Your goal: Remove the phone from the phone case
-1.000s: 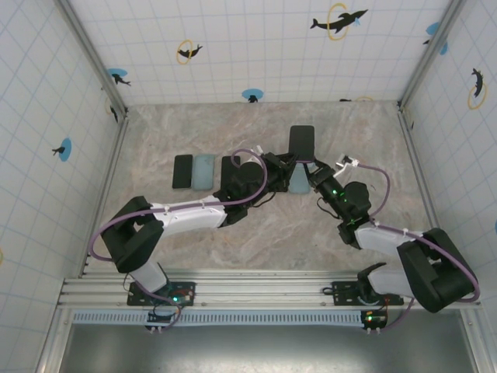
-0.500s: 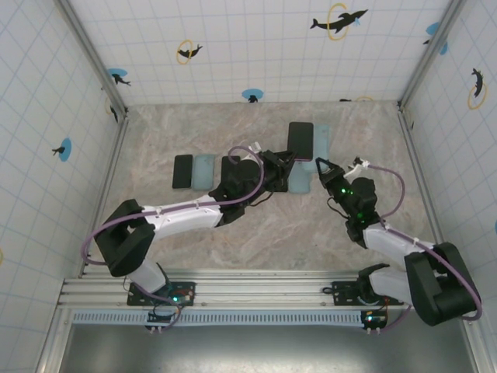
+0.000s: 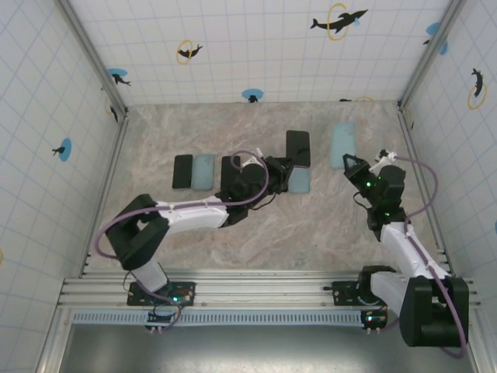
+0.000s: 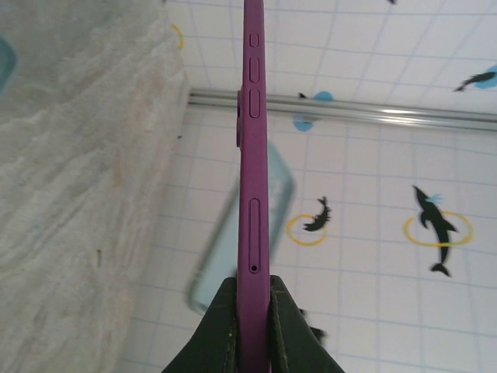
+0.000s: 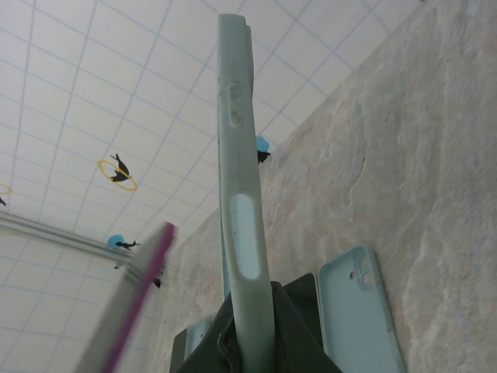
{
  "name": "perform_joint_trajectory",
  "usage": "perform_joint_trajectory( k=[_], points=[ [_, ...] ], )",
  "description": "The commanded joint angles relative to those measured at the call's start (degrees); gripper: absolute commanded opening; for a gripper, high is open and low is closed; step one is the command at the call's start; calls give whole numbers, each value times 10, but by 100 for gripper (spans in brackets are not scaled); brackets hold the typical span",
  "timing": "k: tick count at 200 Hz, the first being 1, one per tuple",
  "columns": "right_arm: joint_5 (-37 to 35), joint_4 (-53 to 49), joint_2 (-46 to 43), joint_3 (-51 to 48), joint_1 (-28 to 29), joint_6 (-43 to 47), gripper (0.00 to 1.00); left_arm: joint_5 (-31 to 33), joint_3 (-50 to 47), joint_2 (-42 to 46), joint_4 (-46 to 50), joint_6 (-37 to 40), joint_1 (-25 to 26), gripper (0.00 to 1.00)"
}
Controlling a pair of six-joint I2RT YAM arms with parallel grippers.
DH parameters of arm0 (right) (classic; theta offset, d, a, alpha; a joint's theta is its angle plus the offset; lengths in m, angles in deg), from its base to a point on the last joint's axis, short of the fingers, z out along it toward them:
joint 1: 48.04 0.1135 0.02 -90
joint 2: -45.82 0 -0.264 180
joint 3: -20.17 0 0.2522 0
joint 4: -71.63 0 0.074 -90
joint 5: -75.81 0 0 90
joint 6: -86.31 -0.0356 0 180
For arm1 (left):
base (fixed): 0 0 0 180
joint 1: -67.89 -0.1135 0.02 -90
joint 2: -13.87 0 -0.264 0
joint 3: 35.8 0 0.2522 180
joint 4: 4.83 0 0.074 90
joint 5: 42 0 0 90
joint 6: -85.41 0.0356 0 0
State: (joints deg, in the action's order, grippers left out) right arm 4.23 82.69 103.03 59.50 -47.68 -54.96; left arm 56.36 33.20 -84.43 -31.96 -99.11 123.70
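The table (image 3: 175,252) carries three spare phones (image 3: 182,171) and three spare cases (image 3: 203,171) lying flat. With the held pair, that makes four of each. The phone (image 3: 297,146) is clamped edge-on in the closed left gripper (image 4: 254,287), its long axis running near to far. The case (image 3: 342,144) is pinched in the closed right gripper (image 5: 250,299) — well right of the phone, not touching it. So the phone looks to be out already, and setting both down seems all that remains.

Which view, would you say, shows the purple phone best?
The left wrist view: the phone stands edge-on, sharp, side buttons clear. The top external view shows its dark face, small; the right wrist view, a blurred purple strip.
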Motion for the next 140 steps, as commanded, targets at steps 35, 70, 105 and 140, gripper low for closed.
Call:
perform_joint_trajectory(
  k=[35, 70, 105, 140],
  points=[
    [94, -106, -18, 67, -61, 64, 0, 8, 102, -122, -52, 7, 8, 0],
    [83, -116, -17, 73, -73, 51, 0, 8, 161, -199, -68, -12, 21, 0],
    [65, -133, -17, 77, -85, 52, 0, 22, 194, -249, -66, -29, 29, 0],
    [52, -151, -17, 80, -87, 65, 0, 32, 222, -289, -62, -51, 40, 0]
  ],
)
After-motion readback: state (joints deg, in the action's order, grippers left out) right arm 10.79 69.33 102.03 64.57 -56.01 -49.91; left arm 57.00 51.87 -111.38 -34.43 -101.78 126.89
